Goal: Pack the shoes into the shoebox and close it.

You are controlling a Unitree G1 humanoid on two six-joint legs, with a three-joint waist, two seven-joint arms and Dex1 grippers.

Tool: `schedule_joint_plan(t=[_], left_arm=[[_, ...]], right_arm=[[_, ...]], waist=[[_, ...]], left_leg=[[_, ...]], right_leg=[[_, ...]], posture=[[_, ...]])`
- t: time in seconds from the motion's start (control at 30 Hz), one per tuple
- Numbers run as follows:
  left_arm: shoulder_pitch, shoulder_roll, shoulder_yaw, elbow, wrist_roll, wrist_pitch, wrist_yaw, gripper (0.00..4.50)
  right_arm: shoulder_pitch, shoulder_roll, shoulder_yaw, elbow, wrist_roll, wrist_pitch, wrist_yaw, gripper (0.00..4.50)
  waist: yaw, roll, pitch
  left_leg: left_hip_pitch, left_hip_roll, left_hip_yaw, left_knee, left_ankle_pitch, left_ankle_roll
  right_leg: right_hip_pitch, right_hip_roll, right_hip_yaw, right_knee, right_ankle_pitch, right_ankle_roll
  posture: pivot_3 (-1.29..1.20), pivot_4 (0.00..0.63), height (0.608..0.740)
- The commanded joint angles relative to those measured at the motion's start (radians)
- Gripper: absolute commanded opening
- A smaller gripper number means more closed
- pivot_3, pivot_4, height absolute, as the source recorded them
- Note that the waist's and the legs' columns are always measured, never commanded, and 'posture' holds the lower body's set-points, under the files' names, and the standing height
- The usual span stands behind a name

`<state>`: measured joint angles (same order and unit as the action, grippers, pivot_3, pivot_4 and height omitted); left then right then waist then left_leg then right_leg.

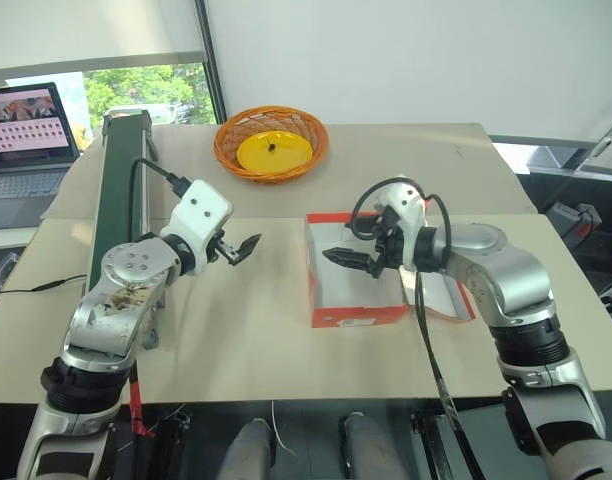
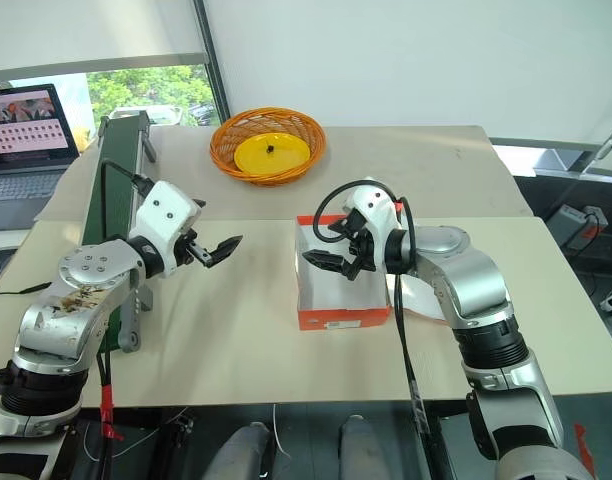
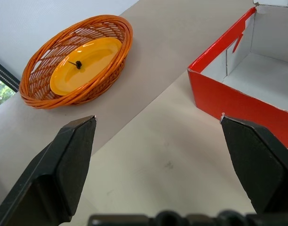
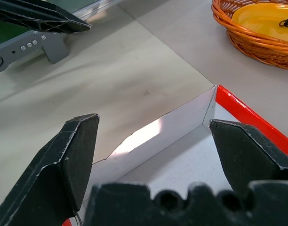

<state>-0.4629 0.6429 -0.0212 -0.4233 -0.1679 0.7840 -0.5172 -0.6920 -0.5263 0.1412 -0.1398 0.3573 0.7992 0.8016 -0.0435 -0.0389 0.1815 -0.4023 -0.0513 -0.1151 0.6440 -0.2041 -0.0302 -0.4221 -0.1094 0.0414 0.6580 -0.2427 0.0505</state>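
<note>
Lying open on the tan table (image 1: 246, 330), the red-orange shoebox (image 1: 356, 316) shows a bare white inside, with its lid folded flat on the side away from the left arm. The right gripper (image 1: 348, 259) hangs over the box's interior, its two black fingers (image 4: 73, 155) spread wide, holding nothing; through them the wrist view shows the box's left wall and far-left corner. The left gripper (image 1: 242, 247) hovers above the bare table, well apart from the box and pointing toward it, fingers (image 3: 68, 160) likewise spread and empty. An orange wicker basket (image 1: 271, 143) with a yellow plate (image 1: 274, 151) inside sits farther back.
</note>
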Motion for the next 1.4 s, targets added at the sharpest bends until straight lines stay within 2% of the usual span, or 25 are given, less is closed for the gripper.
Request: schedule_joint_plan(t=[0.03, 0.2, 0.47, 0.8, 1.07, 1.2, 1.4], left_arm=[[-0.035, -0.018, 0.056, 0.019, -0.005, -0.008, 0.032, 4.50], [-0.009, -0.075, 0.207, 0.047, -0.035, 0.023, 0.112, 4.50], [0.080, -0.055, 0.332, 0.066, 0.018, 0.019, 0.223, 4.50], [0.066, -0.116, 0.281, -0.001, 0.015, 0.062, 0.291, 4.50], [-0.045, -0.136, 0.172, 0.018, 0.046, 0.113, 0.329, 4.50], [-0.072, -0.126, 0.150, 0.073, 0.058, 0.075, 0.317, 4.50], [-0.063, -0.121, 0.183, 0.176, 0.098, 0.027, 0.362, 4.50]], right_arm=[[0.003, -0.026, -0.024, -0.014, -0.015, -0.040, 0.001, 4.40], [0.005, -0.063, 0.001, 0.032, -0.041, -0.104, 0.051, 4.40], [-0.053, -0.036, -0.027, 0.066, 0.028, -0.030, 0.086, 4.40], [-0.093, 0.004, 0.006, 0.084, 0.021, -0.028, 0.082, 4.40], [-0.080, 0.018, 0.004, 0.058, 0.015, -0.022, 0.043, 4.40], [-0.069, 0.034, 0.005, 0.035, 0.021, -0.008, 0.019, 4.40], [-0.078, 0.084, 0.024, 0.008, 0.026, 0.014, -0.021, 4.40]], waist=[[0.000, 0.000, 0.000], [-0.002, 0.000, 0.000], [0.000, 0.000, 0.000], [0.011, 0.000, 0.000], [0.006, 0.000, 0.000], [-0.001, 0.000, 0.000], [-0.002, 0.000, 0.000]], left_leg=[[0.000, 0.000, 0.000, 0.000, 0.000, 0.000], [0.000, 0.000, 0.000, 0.000, 0.000, 0.000], [0.002, 0.001, 0.002, 0.000, 0.000, 0.000], [0.001, 0.001, 0.002, 0.000, 0.000, 0.000], [0.001, 0.001, 0.002, 0.000, 0.000, 0.000], [0.001, 0.001, 0.002, 0.000, 0.000, 0.000], [0.002, 0.001, 0.002, 0.000, 0.000, 0.000]], right_leg=[[0.000, 0.000, 0.000, 0.000, 0.000, 0.000], [0.000, 0.000, 0.000, 0.000, 0.000, 0.000], [0.000, 0.000, 0.000, 0.001, 0.000, 0.000], [0.000, 0.000, 0.000, 0.000, 0.000, 0.000], [0.000, 0.000, 0.000, 0.001, 0.000, 0.000], [0.000, 0.000, 0.000, 0.001, 0.000, 0.000], [-0.001, 0.000, 0.000, 0.002, 0.000, 0.000]], posture=[[0.00, 0.150, 0.740], [0.00, 0.150, 0.740], [0.00, 0.150, 0.740], [0.00, 0.150, 0.740], [0.00, 0.150, 0.740], [0.00, 0.150, 0.740], [0.00, 0.150, 0.740]])
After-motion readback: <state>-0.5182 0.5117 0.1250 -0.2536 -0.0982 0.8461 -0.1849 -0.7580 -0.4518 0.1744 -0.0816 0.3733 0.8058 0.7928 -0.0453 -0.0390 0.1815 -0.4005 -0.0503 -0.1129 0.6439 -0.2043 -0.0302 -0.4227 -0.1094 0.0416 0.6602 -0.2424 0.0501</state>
